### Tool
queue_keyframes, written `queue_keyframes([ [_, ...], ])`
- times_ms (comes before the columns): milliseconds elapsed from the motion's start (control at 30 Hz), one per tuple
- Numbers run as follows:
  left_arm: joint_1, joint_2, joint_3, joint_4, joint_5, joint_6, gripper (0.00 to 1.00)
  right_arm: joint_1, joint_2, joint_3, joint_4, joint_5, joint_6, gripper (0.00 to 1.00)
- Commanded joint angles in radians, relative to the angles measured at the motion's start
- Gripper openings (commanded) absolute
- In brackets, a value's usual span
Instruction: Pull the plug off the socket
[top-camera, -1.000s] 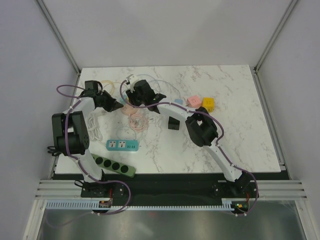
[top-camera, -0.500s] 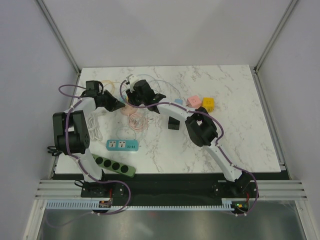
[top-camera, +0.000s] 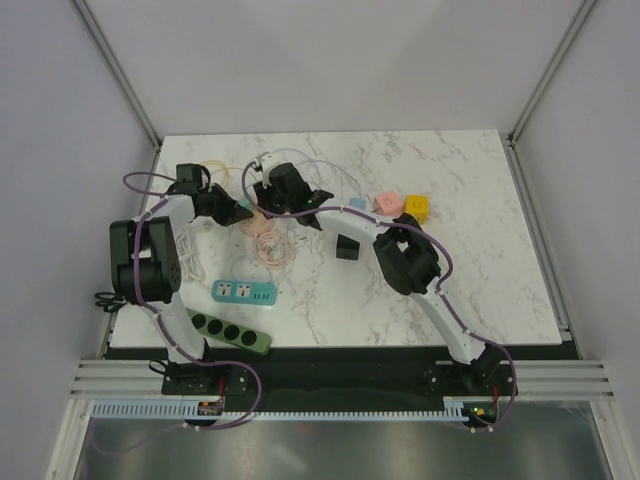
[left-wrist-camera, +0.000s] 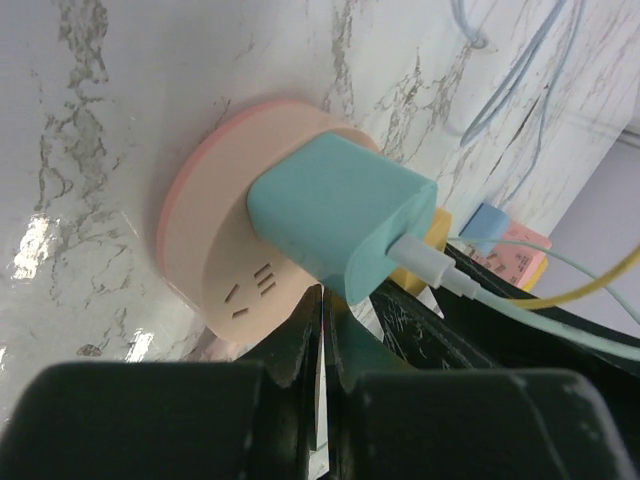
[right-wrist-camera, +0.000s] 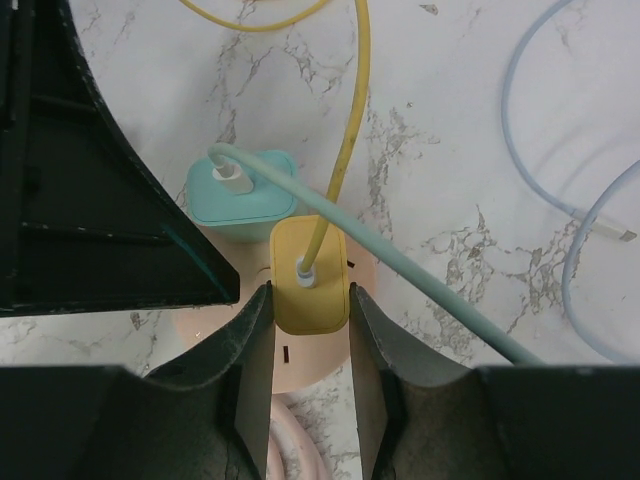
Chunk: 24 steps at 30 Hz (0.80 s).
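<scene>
From above, your left gripper (top-camera: 238, 211) and right gripper (top-camera: 265, 200) meet at a round pink socket (top-camera: 251, 214) on the far left of the marble table (top-camera: 480, 250). On the left wrist camera, the left jaws are pinched together at the socket's rim, below a plugged-in teal plug (left-wrist-camera: 335, 215). On the right wrist camera, the right jaws clamp both sides of a yellow plug (right-wrist-camera: 310, 280), seated in the socket just beside the teal one.
</scene>
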Motion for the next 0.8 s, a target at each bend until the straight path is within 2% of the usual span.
queue_keyframes([
  [0, -0.015, 0.030, 0.022, -0.002, -0.003, -0.011, 0.07, 0.032, -0.074, 0.000, -0.006, 0.001, 0.034, 0.00],
  [200, -0.023, 0.081, 0.045, -0.056, -0.029, -0.008, 0.05, 0.060, -0.083, -0.023, -0.012, 0.056, -0.003, 0.00],
  [233, -0.023, 0.089, 0.048, -0.062, -0.032, -0.010, 0.04, 0.063, -0.080, -0.020, -0.015, 0.061, -0.009, 0.02],
  [267, -0.023, 0.090, 0.051, -0.067, -0.037, -0.008, 0.02, 0.063, -0.074, -0.019, -0.021, 0.067, -0.014, 0.17],
  [400, -0.024, 0.083, 0.054, -0.082, -0.055, 0.001, 0.02, 0.065, -0.054, -0.011, -0.027, 0.086, -0.028, 0.37],
  [533, -0.024, 0.083, 0.057, -0.087, -0.058, 0.004, 0.02, 0.065, -0.024, 0.030, -0.039, 0.089, -0.034, 0.47],
  [600, -0.023, 0.089, 0.060, -0.088, -0.057, 0.004, 0.02, 0.066, -0.008, 0.043, -0.041, 0.096, -0.034, 0.57],
  [667, -0.023, 0.087, 0.060, -0.093, -0.060, 0.004, 0.02, 0.065, 0.013, 0.064, -0.042, 0.095, -0.040, 0.61],
  [767, -0.024, 0.090, 0.060, -0.093, -0.062, 0.004, 0.02, 0.065, 0.036, 0.092, -0.047, 0.105, -0.040, 0.58],
])
